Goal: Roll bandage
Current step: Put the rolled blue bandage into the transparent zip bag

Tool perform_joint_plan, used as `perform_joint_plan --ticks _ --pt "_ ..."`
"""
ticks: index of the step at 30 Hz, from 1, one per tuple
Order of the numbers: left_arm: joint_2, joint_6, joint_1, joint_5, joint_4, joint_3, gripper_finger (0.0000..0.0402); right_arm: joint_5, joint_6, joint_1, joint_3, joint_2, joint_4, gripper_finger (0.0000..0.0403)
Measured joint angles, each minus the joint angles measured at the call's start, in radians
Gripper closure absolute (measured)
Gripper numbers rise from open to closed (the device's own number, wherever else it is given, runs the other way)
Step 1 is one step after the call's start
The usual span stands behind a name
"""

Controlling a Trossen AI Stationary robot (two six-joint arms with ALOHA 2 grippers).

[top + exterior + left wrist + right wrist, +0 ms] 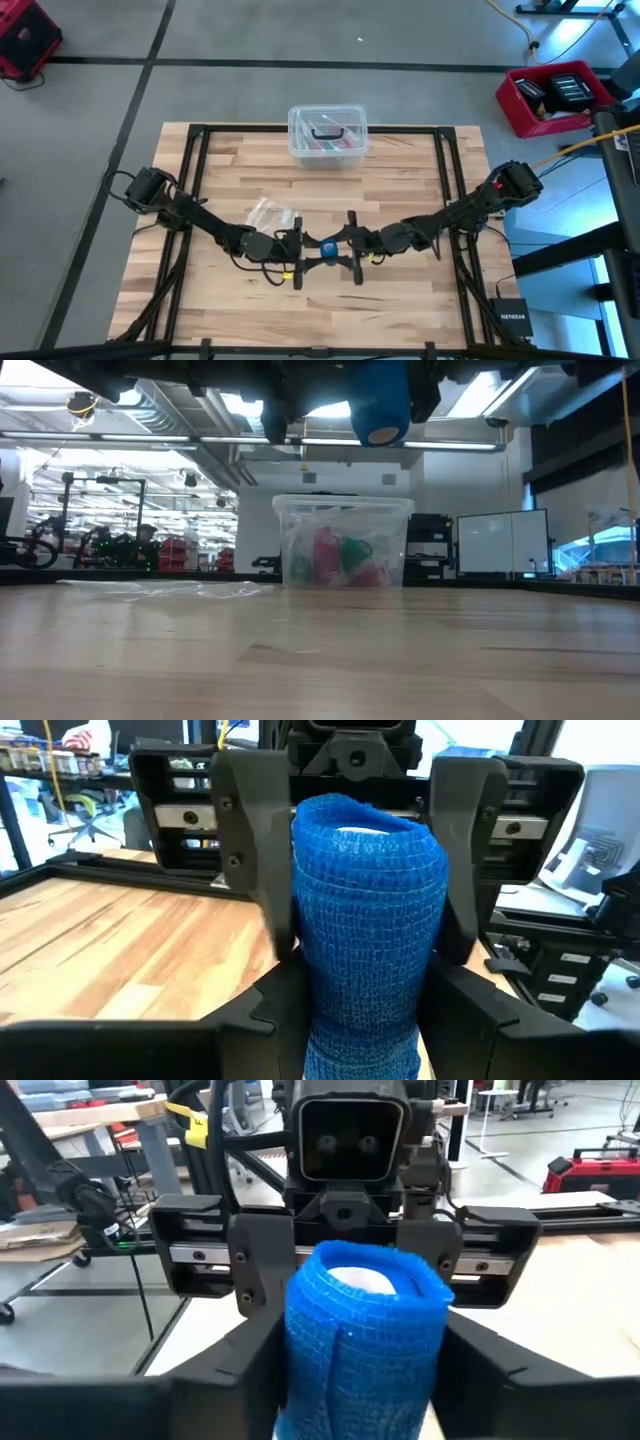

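Both arms reach in low from the outer edges of the table (400,300) and meet nose to nose just below the middle of the high view, each stretched out almost flat with its wrist turned inward. Between them, lifted clear of the wood, sits the bandage (328,247), already a compact blue roll.

The left pincer (297,251) comes from the left of the frame; its fingers (265,1010) close on the lower sides of the roll in the left wrist view, where the bandage (365,940) fills the centre, standing on end with its pale core showing at the far end. The right pincer (352,250) comes from the right and grips the same roll from the opposite end; in the right wrist view its fingers (470,1350) press the blue weave (365,1340) on either side. Each wrist camera also looks straight at the other arm's pincer behind the roll (the left pincer (345,1260) in the right wrist view, the right one (360,840) in the left).

In the low view the bandage (380,405) hangs at the top centre of the frame, well above the table surface, its round end facing the camera.

A clear plastic lidded box (327,135) stands at the upper middle of the table, well apart from the arms, and a small clear plastic bag (270,213) lies just above the left forearm.
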Motion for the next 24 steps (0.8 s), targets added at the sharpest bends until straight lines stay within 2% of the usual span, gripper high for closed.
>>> perform_joint_plan --ticks 4,7,11,14,19,24 --pt "-0.001 -0.001 -0.003 -0.003 -0.012 0.0 0.0259 0.0 -0.016 0.001 0.0 0.0 0.004 0.0251" --pt "-0.003 0.005 -0.003 -0.001 -0.028 0.0 0.0259 0.0 -0.039 0.001 0.0 0.0 -0.003 0.0272" --pt "-0.008 0.034 -0.003 0.005 -0.047 0.0 0.0258 0.008 -0.048 0.001 0.0 -0.002 -0.022 0.0272" --pt "-0.046 0.049 0.004 0.006 -0.129 0.003 0.0258 0.052 -0.068 0.001 0.0 -0.006 -0.025 0.0267" --pt "-0.162 0.031 0.03 0.002 -0.372 0.006 0.0258 0.151 -0.188 -0.006 0.001 -0.024 -0.041 0.0266" --pt "-0.281 -0.04 0.061 -0.017 -0.797 -0.002 0.0258 0.332 -0.253 -0.006 0.001 -0.064 -0.184 0.0265"
